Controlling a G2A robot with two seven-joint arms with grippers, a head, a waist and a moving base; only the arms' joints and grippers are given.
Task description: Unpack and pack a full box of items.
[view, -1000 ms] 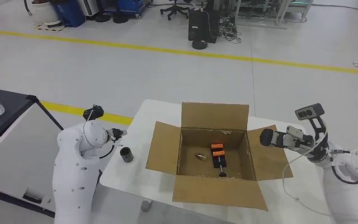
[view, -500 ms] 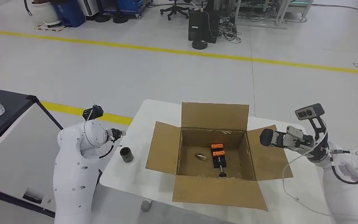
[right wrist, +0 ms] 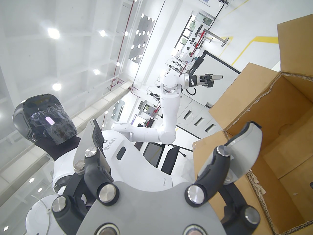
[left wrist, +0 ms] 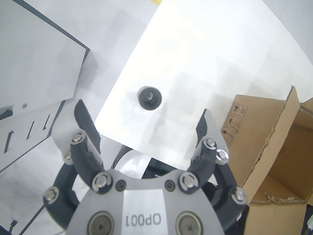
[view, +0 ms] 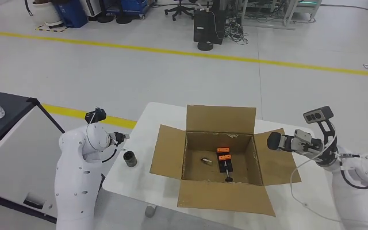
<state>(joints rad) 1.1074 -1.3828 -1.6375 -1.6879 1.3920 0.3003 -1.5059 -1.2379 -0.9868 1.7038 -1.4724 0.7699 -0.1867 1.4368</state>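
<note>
Looks like packing: the open brown cardboard box (view: 221,119) sits mid white worktop (view: 167,115), orange-and-black blocks (view: 224,154) inside; a small dark cylindrical cup (view: 130,158) stands near the left edge. Best bet: drop straight down between the flaps (view: 167,152), no clipping them. The left tool (left wrist: 143,113) hangs spread, aimed at the cup; the right tool (right wrist: 174,125), also spread, hovers beside the right flap (view: 282,167).

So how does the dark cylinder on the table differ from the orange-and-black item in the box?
The dark cylinder stands upright on the table, outside the box; the orange-and-black item lies on the box floor. The dark cylinder is round, short and dark all over; the orange-and-black item is elongated, with orange parts. Both are small beside the box.
</note>
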